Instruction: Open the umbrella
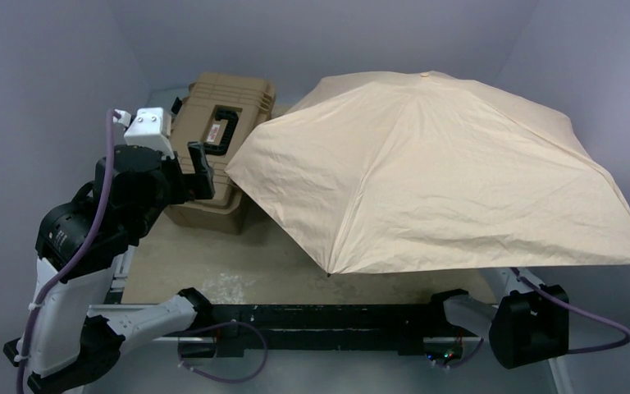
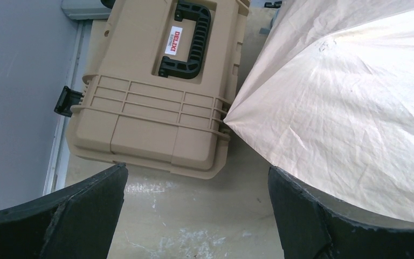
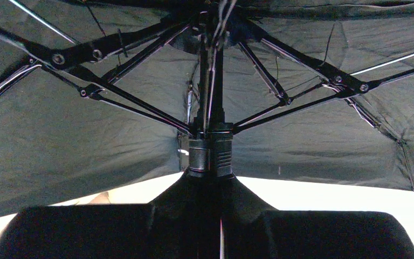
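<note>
Umbrella (image 1: pixel 435 172) fully open, beige canopy spread over the right and middle of the worktop (image 1: pixel 238 263), top cap toward the far wall. Canopy tilted, near edge low over the front rail. It hides the right tool in the top view.

Right wrist view looks up into the black underside. Shaft (image 3: pixel 211 81) runs straight up the middle, runner (image 3: pixel 210 154) sits on it, ribs (image 3: pixel 140 102) fan out left and right, stretched. Right tool (image 3: pixel 211 186) is narrow, dark fingers pinched together on the shaft just below the runner, so it is holding the umbrella from beneath. Umbrella handle not visible.

Left arm raised at the left side, well clear of the shaft. Left tool (image 2: pixel 197 216) wide, fingers (image 2: pixel 86 216) far apart, nothing between them, hanging over bare worktop in front of the case (image 2: pixel 151 118).

Case is tan, ribbed, lying flat at far left of the worktop, black grip (image 2: pixel 188 38) and a red-and-white label (image 2: pixel 175 39) on top, black latch on its left side. One canopy corner points at the case's right side, touching or just beside it, cannot tell which. Worktop surface scuffed with white marks near the left tool.
</note>
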Robot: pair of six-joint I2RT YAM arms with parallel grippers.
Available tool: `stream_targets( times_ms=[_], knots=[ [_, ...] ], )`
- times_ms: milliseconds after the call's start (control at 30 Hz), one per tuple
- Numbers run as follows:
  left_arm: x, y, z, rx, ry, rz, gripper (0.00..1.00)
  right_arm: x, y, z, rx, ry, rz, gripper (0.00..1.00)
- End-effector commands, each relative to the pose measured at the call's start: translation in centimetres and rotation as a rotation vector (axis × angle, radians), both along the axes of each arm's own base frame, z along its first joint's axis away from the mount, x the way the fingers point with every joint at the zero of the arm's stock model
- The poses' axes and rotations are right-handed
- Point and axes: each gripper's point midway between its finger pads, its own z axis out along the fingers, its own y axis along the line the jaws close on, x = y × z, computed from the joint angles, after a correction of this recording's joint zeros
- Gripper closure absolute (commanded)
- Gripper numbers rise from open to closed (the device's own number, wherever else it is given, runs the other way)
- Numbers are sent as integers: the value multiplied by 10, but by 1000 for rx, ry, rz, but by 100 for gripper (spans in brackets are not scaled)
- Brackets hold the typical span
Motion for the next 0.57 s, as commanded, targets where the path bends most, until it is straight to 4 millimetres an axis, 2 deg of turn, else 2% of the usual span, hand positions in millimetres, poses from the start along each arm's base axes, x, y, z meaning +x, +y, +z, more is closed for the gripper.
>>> stream_targets(
  times_ms=[0, 233, 533],
  knots=[
    [-1, 4, 8, -24, -40, 16, 0, -14, -8, 47, 5, -158, -31, 100],
    [-2, 3, 1, -18, -46, -4, 0, -14, -8, 49, 1, -160, -32, 100],
    [-2, 0, 8, -17, -97, -52, 0, -13, -8, 50, 4, -159, -32, 100]
  ],
)
